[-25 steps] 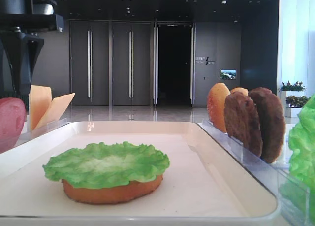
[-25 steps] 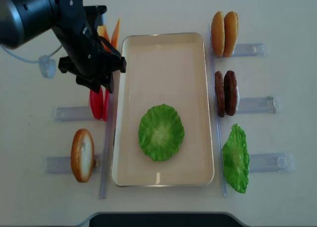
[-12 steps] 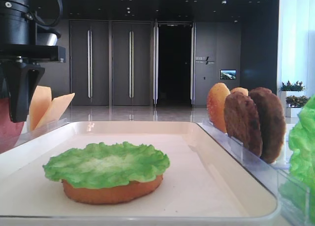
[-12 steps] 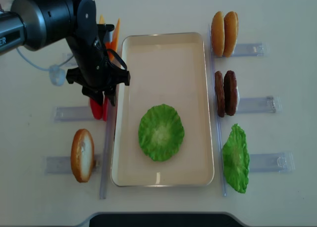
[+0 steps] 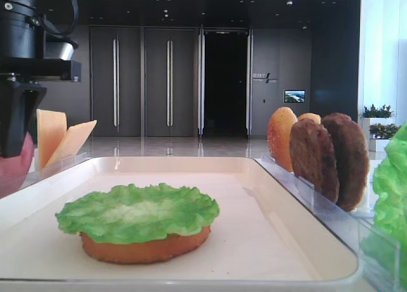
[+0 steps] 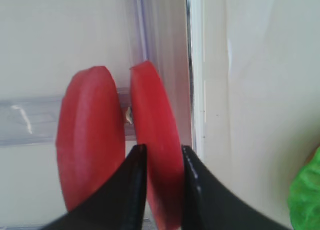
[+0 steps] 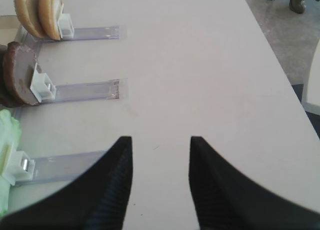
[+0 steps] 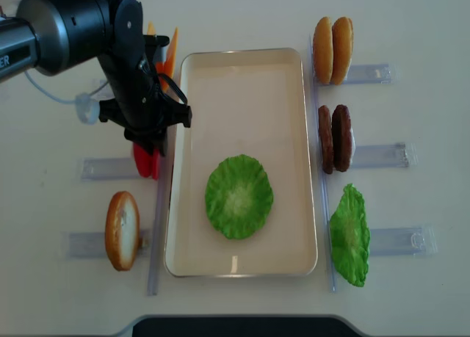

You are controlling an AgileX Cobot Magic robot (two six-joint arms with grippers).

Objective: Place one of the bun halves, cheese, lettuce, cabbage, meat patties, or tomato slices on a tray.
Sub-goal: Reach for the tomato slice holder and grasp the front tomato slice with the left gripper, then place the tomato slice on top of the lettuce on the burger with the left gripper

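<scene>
The left gripper [image 6: 160, 190] is down over the 2 tomato slices standing on edge in their clear holder [image 8: 106, 167], and its jaws sit one on each side of the slice nearer the tray [image 6: 156, 170], close against its faces, so it appears to be grasping that slice, though the slice has not left the holder. The other tomato slice [image 6: 90, 145] stands just beside it, outside the jaws. To the right of the holder lies the tray [image 8: 242, 65], which already carries a bun half [image 5: 145, 247] with a lettuce leaf [image 8: 239, 196] laid on top. The lift and the carry across to the tray seem to be what remains for this piece. The cheese [image 5: 60, 139], the 2 meat patties [image 8: 334, 137], the other bun halves [image 8: 332, 49] and a second lettuce leaf [image 8: 349, 236] wait on the worktop [image 8: 411, 29]. The right gripper [image 7: 160, 185] hangs spread apart and empty above bare worktop.
</scene>
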